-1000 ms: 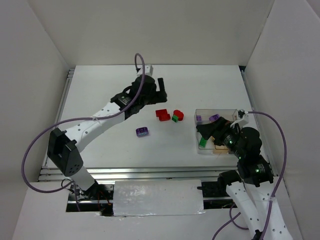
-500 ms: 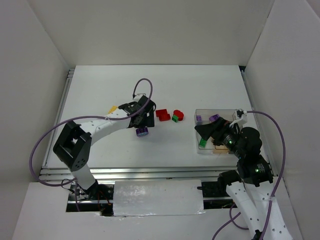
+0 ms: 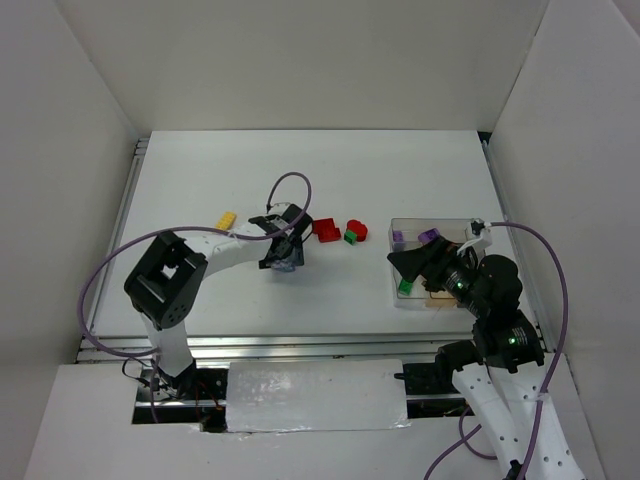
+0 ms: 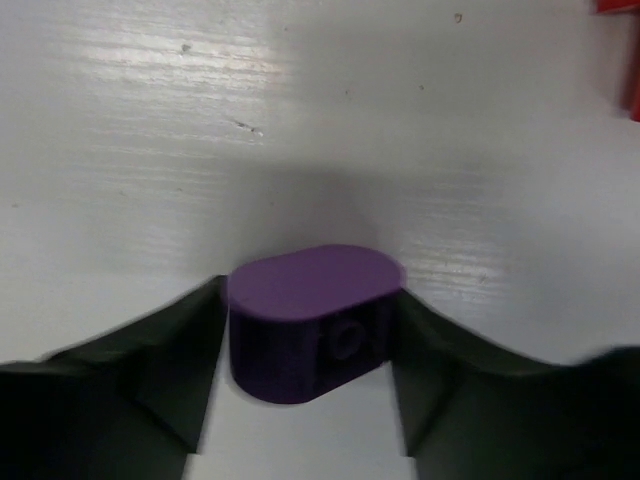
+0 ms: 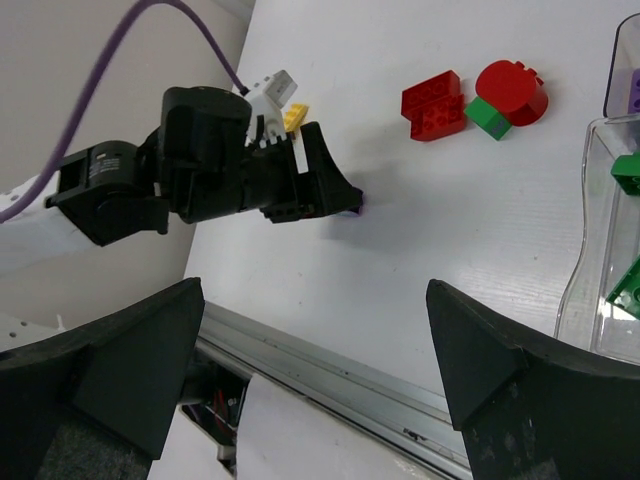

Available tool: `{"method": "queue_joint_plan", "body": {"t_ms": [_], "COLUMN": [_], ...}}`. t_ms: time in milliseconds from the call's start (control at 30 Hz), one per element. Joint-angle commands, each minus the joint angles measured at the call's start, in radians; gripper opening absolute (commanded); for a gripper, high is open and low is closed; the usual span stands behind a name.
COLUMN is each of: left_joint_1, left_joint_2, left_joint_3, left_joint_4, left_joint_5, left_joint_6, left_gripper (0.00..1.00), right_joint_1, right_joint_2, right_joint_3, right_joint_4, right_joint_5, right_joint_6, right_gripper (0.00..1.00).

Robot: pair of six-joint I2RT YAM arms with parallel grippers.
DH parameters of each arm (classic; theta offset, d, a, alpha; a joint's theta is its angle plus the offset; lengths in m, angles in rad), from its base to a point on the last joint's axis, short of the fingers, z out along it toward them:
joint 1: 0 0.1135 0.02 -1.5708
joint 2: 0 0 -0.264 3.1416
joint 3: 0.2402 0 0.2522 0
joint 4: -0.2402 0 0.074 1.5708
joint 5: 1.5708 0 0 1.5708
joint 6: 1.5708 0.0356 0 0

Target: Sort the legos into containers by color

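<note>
Box [image 3: 450, 222] holds some legos [image 3: 405, 285]; left tool [image 4: 310, 345] pinches a purple lego [image 4: 312, 295] on the desk [image 3: 200, 170], right tool [image 5: 320, 370] wide open; yellow lego [image 3: 227, 218] and red legos [image 3: 324, 229] lie unsorted

- Left arm is pulling back from the far side of the table [image 3: 400, 180], its elbow folding in.
- Left claw [image 3: 286, 256] is dropping over the purple brick [image 4: 310, 320] and closing, fingers touching both of its sides.
- Yellow brick [image 3: 227, 218] is showing now that the arm has uncovered it.
</note>
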Motion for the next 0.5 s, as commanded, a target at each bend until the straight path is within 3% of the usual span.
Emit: {"method": "queue_joint_plan", "body": {"t_ms": [0, 100, 133, 233, 467], "left_joint_1": [-0.004, -0.004, -0.006, -0.016, -0.096], "left_joint_2": [0.045, 0.04, 0.023, -0.049, -0.14], "left_joint_3": [0.017, 0.018, 0.021, 0.019, 0.088], "left_joint_4": [0.027, 0.033, 0.025, 0.042, 0.327], "left_joint_5": [0.022, 0.032, 0.027, 0.016, 0.203], "left_joint_6": [-0.022, -0.025, -0.026, -0.02, 0.121], "left_gripper": [0.62, 0.37, 0.2, 0.0, 0.02], "right_joint_1": [-0.004, -0.003, -0.003, -0.001, -0.003], "right_joint_2": [-0.004, -0.004, -0.004, -0.004, -0.01], "right_joint_3": [-0.001, 0.004, 0.007, 0.01, 0.049], "right_joint_4": [0.045, 0.036, 0.034, 0.034, -0.002], "right_joint_5": [-0.019, -0.01, -0.007, -0.002, 0.083], "right_joint_6": [-0.003, -0.012, -0.015, -0.018, -0.047], "right_gripper": [1.0, 1.0, 1.0, 1.0, 1.0]}}
